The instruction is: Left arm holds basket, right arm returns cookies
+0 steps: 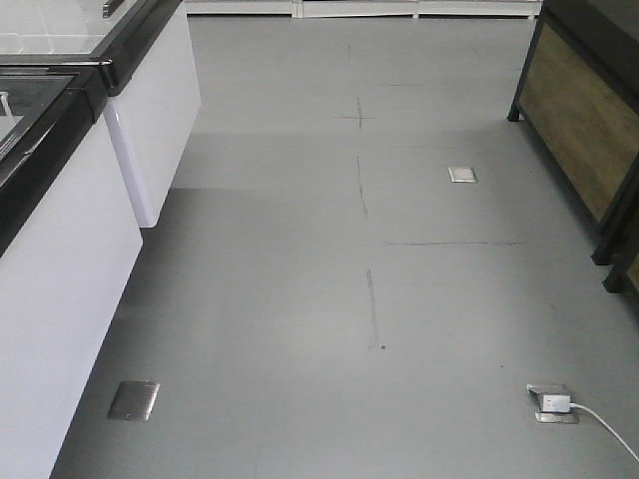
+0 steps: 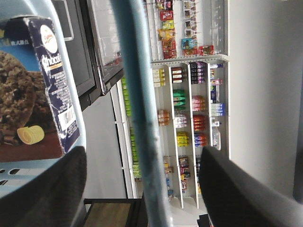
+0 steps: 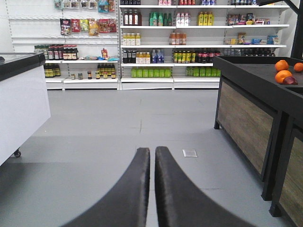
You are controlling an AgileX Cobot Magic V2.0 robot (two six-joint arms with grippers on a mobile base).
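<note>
Two black fingers [image 3: 132, 189] of the right gripper [image 3: 152, 150] are pressed together with nothing between them, pointing down a grey supermarket aisle toward stocked shelves [image 3: 165, 47] of bottles and packets. To that side, a dark wood-panelled display has a tabletop [image 3: 255, 71] carrying oranges [image 3: 283, 71]. On the left wrist camera, the left gripper [image 2: 142, 156] has its fingers [image 2: 42, 189] spread wide, and a thin light blue handle [image 2: 137, 94] runs through the gap between them. The handle looks hooked rather than pinched, though where it bears on the gripper is out of view. The basket [image 2: 33, 165] hangs close by the left finger, and the cookies [image 2: 28, 94], a dark navy carton with a chocolate cookie picture, stand inside it against the slotted wall. The front camera shows bare floor [image 1: 300, 299], white chest cabinets, floor sockets and the wood-panelled display, with neither arm in sight. The return has evidently not begun: the carton is in the basket and the right arm is empty and aimed away from it. The next move would seem to call for the right fingers to part, reach into the basket and close across the carton's narrow faces while the left arm keeps the basket steady. A swinging handle could shift the carton.
</note>
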